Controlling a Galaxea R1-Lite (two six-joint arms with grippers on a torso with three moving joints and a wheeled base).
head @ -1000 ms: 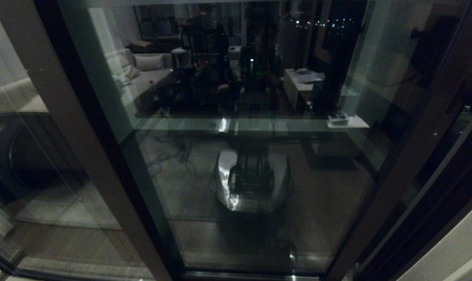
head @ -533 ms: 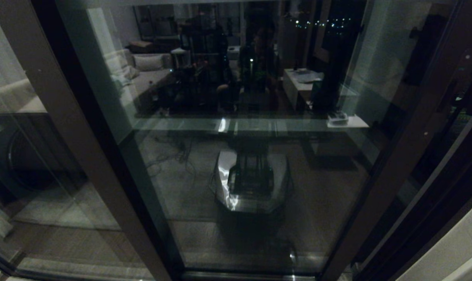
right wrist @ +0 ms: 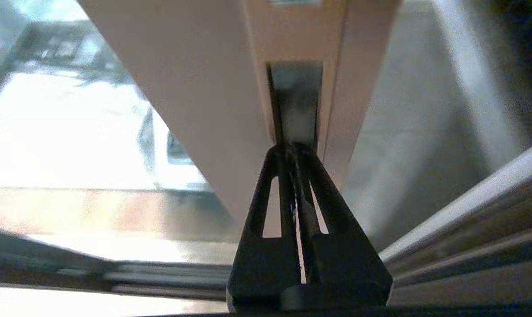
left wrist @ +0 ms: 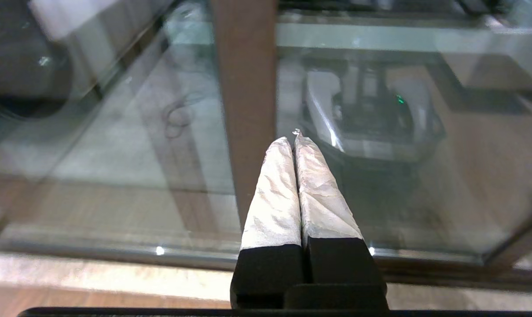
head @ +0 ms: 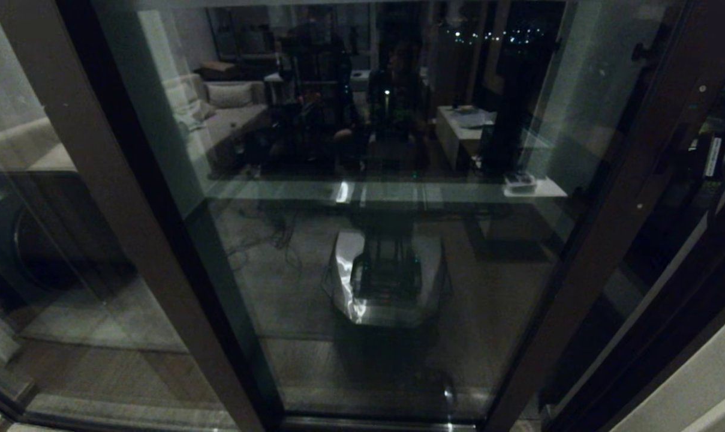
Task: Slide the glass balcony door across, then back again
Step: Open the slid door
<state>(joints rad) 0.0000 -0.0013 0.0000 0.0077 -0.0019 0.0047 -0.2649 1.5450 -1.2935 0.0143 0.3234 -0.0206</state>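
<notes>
The glass balcony door (head: 398,252) fills the head view, a reflective pane in a dark brown frame. Its handle-side stile (head: 614,240) runs slanted on the right and carries small screws. In the right wrist view, my right gripper (right wrist: 292,149) is shut, and its black tips are pushed into the narrow recessed handle slot (right wrist: 297,97) of that stile (right wrist: 195,88). My left gripper (left wrist: 293,138) is shut and holds nothing. Its white-wrapped fingers (left wrist: 274,189) point at the glass just beside a plain brown stile (left wrist: 246,88). Neither gripper shows in the head view.
Door tracks (right wrist: 477,220) run along the floor to the right of the stile. A pale wall edge (head: 698,384) sits at lower right. A dark round-fronted machine (head: 38,240) stands behind the left glass. My own base (head: 389,276) is mirrored in the pane.
The door's handle-side stile has shifted leftward in the head view across the frames, and the dark gap to its right has widened.
</notes>
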